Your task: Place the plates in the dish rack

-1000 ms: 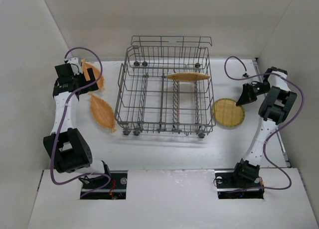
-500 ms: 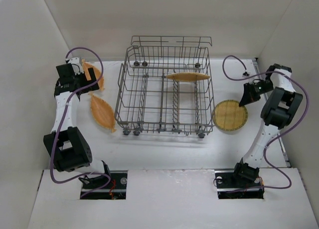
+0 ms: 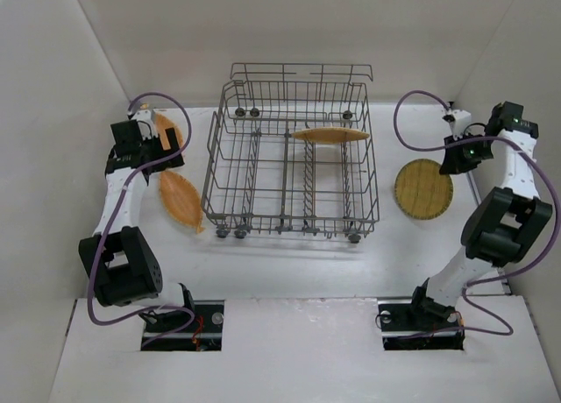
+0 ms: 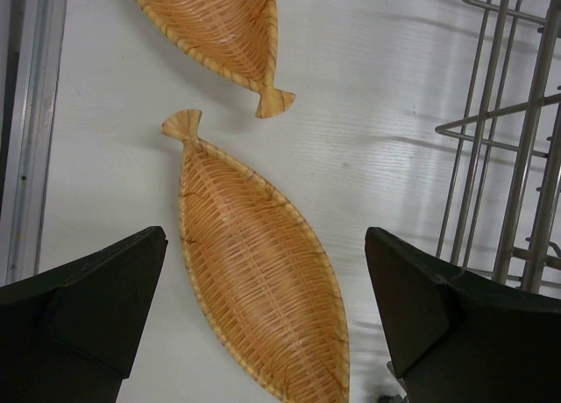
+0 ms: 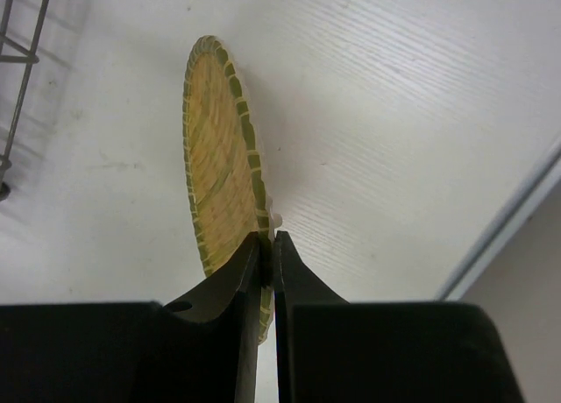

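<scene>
The grey wire dish rack [image 3: 294, 162] stands mid-table with the rounded-rectangular plate [image 3: 330, 134] on edge in it. My right gripper [image 3: 450, 160] is shut on the rim of the round yellowish woven plate [image 3: 422, 189] and holds it tilted, right of the rack. In the right wrist view the fingers [image 5: 267, 245] pinch that plate's edge [image 5: 215, 158] above the table. My left gripper [image 3: 160, 147] is open over two leaf-shaped plates. One [image 4: 259, 272] lies flat between the fingers of the gripper [image 4: 265, 236], the other [image 4: 219, 26] lies beyond it.
The rack's wires [image 4: 517, 158] are close on the right of my left gripper. White walls enclose the table on the left, back and right. A purple cable loops above each arm. The table's right edge strip [image 5: 508, 228] runs near the round plate.
My right gripper has lifted the round plate off the table, tilting it and carrying it right and back. My left gripper has shifted slightly right over the leaf plates.
</scene>
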### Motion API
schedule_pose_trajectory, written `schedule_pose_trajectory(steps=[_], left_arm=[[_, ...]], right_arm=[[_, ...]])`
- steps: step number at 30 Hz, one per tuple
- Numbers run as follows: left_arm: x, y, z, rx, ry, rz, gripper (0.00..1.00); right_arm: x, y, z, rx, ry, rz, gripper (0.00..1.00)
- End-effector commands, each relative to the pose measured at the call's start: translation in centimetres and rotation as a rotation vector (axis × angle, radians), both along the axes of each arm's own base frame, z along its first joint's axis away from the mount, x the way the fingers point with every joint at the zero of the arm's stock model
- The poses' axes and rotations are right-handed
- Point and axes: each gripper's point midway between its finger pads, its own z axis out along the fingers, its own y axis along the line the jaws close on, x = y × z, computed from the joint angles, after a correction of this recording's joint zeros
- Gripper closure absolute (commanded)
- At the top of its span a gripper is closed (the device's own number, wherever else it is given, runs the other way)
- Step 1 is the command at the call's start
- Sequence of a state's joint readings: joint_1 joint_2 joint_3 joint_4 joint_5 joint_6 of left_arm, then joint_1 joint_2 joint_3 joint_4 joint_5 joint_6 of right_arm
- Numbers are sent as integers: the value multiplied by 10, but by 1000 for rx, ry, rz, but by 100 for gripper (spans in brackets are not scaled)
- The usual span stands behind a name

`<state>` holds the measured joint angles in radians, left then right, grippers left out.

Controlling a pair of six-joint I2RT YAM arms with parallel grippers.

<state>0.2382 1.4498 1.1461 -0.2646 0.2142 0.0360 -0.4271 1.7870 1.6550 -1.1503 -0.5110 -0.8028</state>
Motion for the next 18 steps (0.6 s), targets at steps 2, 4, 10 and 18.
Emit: schedule_pose_trajectory(steps=[2, 4, 10, 18], left_arm=[[-3, -8, 22, -2, -82, -10, 0], [-6, -9, 19, -5, -77, -5, 0], [-17, 1, 11, 32, -56, 49, 0], [-29, 18, 8, 126, -62, 111, 0]], right_arm=[[14, -8, 49, -92, -231, -45, 100], [11, -8, 66, -115, -290, -65, 100], [-7, 5, 130, -168, -497, -123, 100], [-21, 42, 250, -265, -859, -89, 100]])
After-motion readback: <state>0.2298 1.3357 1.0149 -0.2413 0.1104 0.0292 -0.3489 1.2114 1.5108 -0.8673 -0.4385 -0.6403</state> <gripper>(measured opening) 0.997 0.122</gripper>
